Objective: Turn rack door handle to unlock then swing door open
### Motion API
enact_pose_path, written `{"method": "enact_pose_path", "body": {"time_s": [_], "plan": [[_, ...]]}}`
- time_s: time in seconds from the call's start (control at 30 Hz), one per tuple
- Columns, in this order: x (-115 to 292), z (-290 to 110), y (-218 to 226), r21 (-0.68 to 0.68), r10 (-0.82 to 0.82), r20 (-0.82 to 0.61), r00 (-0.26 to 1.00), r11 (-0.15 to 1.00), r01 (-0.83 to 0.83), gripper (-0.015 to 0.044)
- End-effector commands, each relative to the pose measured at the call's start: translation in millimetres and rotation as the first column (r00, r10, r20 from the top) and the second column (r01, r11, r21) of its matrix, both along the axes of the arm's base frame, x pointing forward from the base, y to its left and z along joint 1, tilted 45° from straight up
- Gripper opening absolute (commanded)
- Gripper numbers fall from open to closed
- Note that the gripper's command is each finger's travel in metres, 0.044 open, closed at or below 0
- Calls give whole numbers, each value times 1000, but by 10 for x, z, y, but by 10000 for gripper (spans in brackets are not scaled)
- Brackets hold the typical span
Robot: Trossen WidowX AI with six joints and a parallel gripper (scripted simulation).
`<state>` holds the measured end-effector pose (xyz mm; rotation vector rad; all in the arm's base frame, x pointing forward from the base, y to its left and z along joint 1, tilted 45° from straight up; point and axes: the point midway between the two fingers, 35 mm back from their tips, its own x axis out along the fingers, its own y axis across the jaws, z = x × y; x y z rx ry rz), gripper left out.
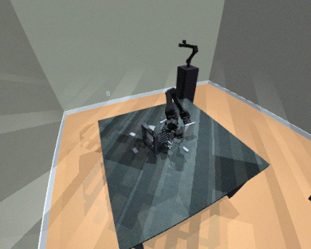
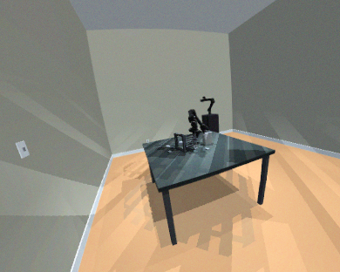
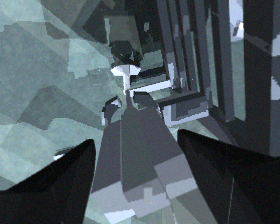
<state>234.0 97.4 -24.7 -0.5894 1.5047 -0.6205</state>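
My gripper (image 3: 136,140) is open in the wrist view, one black finger on each side of the grey handle (image 3: 137,157). I cannot tell whether either finger still touches it. The handle tapers away from the camera towards a pale flared piece (image 3: 125,69). Tall grey bars (image 3: 220,65) of the rack stand close to its right. In the top and exterior views a dark upright frame (image 1: 155,143) (image 2: 185,143) stands on the table (image 1: 157,199) (image 2: 198,167), and my arm (image 1: 171,105) is bent down beside it. The door's exact angle and the handle's turn are too small to tell.
Small pale pieces (image 1: 132,134) (image 1: 185,149) lie around the rack. A pale box (image 2: 207,139) stands right of the arm. Behind the table, another arm (image 1: 194,52) (image 2: 211,105) stands on a dark pedestal (image 1: 186,81) (image 2: 211,123). A post (image 3: 258,80) rises at the wrist view's right.
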Motion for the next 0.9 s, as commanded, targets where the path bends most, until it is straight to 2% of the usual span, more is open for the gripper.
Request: {"method": "enact_pose_path", "body": {"time_s": [0.0,0.87], "plan": [[5,8,8,0,-2,4,1000,1000,2,297],[30,265,280,2,-2,3,1000,1000,2,297]]}}
